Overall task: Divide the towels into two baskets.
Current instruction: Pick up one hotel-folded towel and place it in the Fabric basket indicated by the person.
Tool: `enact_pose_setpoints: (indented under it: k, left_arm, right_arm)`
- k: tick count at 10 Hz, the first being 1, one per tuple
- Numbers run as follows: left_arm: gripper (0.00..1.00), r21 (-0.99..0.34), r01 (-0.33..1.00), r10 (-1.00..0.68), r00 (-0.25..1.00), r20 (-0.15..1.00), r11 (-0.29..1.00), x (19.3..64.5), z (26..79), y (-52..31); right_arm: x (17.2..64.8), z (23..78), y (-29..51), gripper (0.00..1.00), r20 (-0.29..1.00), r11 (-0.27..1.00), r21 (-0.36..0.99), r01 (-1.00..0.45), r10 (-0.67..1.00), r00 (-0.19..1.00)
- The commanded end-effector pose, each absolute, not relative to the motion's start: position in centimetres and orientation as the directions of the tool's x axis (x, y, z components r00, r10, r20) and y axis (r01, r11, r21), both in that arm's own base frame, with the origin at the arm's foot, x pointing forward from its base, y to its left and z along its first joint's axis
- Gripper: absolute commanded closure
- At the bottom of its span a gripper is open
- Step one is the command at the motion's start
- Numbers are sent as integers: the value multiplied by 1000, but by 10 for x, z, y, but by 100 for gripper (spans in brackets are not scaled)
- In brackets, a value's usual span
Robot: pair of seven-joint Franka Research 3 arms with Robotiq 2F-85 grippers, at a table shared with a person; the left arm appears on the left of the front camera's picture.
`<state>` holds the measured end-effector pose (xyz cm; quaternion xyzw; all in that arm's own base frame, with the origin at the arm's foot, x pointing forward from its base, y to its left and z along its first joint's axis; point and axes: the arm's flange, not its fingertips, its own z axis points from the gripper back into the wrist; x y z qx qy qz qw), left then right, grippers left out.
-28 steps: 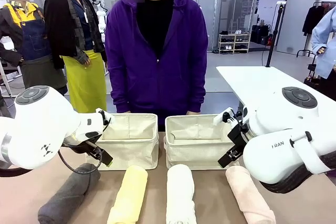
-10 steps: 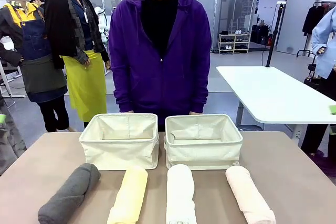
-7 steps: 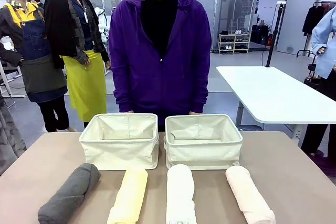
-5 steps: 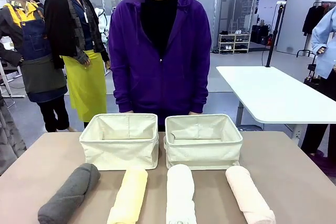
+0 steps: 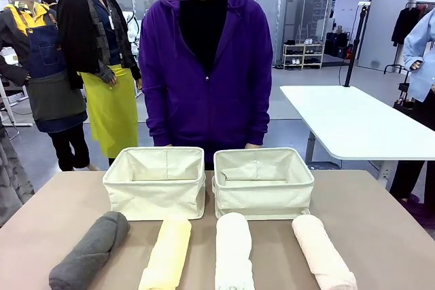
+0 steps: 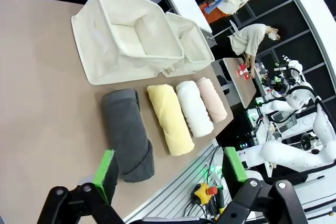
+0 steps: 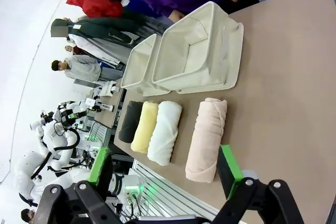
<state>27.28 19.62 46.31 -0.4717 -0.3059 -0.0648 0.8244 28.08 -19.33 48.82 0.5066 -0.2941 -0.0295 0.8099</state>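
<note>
Four rolled towels lie in a row near the table's front edge: dark grey (image 5: 90, 250), pale yellow (image 5: 167, 251), white (image 5: 233, 250) and pale pink (image 5: 322, 251). Behind them two cream canvas baskets stand side by side, the left basket (image 5: 155, 191) and the right basket (image 5: 262, 193), both with nothing inside. My left gripper (image 6: 169, 174) hovers open, high off the table's left end, with the grey towel (image 6: 127, 133) nearest it. My right gripper (image 7: 164, 170) hovers open off the right end, nearest the pink towel (image 7: 207, 138).
A person in a purple hoodie (image 5: 206, 66) stands at the far edge behind the baskets, hands down by the table edge. A white table (image 5: 353, 123) stands at the back right. Bare tabletop (image 5: 61, 195) lies on both sides of the baskets.
Both arms, which stood low in front of the baskets 2.8 seconds ago, have pulled back out of the front view. Over the last second the towels and baskets have not moved.
</note>
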Motion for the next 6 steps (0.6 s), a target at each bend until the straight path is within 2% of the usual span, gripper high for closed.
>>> enact_pose_setpoints:
  k: [1,6]
  left_arm:
    - [0,-734,420,175,794,582,534,273,464,197]
    - [0,-734,420,175,794,582,534,273,464,197]
  right_arm:
    - [280,490,-193,0,469,482,832,-276,-344,814]
    - [280,490,-193,0,469,482,832,-276,-344,814]
